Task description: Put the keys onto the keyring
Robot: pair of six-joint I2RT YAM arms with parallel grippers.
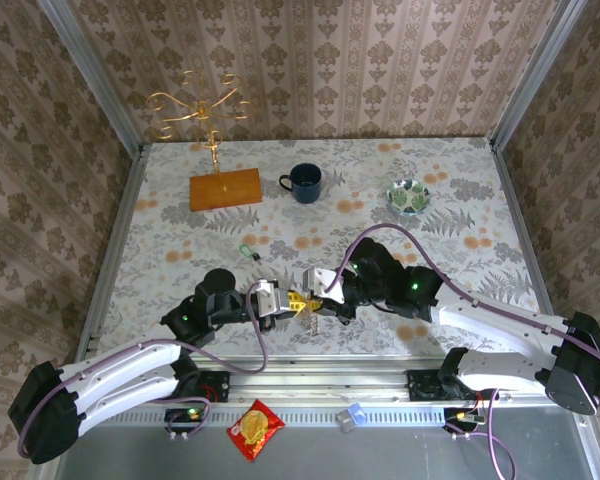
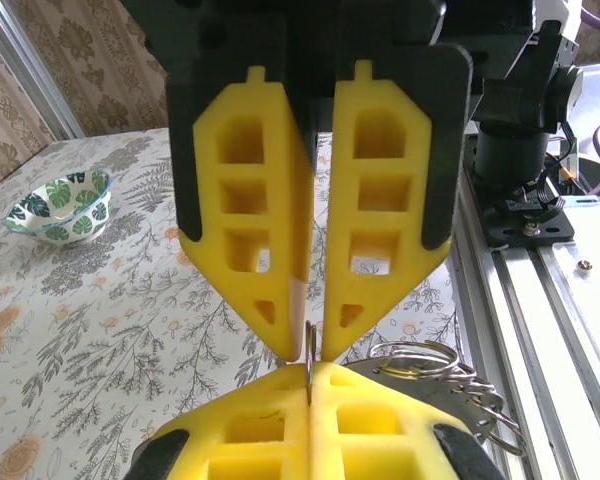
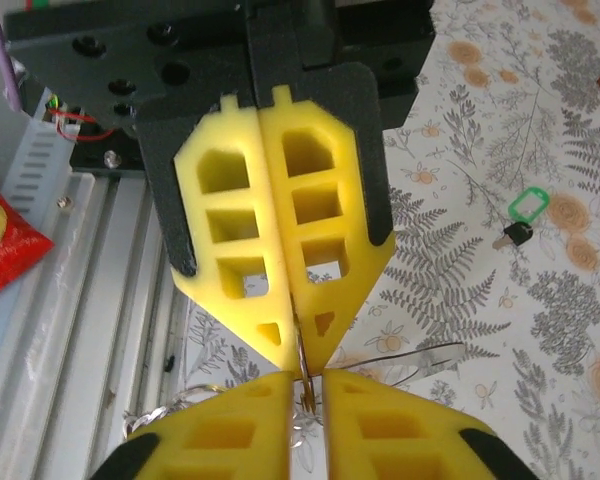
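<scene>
My two grippers meet tip to tip near the table's front edge, the left gripper (image 1: 285, 298) facing the right gripper (image 1: 318, 297). The left gripper (image 2: 310, 368) is shut on a thin metal keyring (image 2: 308, 345), seen edge-on. Coiled metal rings and a chain (image 2: 425, 358) hang beside it. The right gripper (image 3: 305, 378) has its yellow fingers (image 3: 380, 425) a narrow gap apart around the same keyring (image 3: 302, 362), not pressing it. A key with a green head (image 1: 247, 251) lies on the table beyond the left gripper, apart from both; in the right wrist view this green key (image 3: 526, 206) lies far right.
At the back stand a blue mug (image 1: 304, 182), a patterned bowl (image 1: 408, 197) and a gold wire stand on a wooden base (image 1: 223, 187). A red snack packet (image 1: 255, 430) lies in front of the metal rail (image 1: 320, 385) at the near edge.
</scene>
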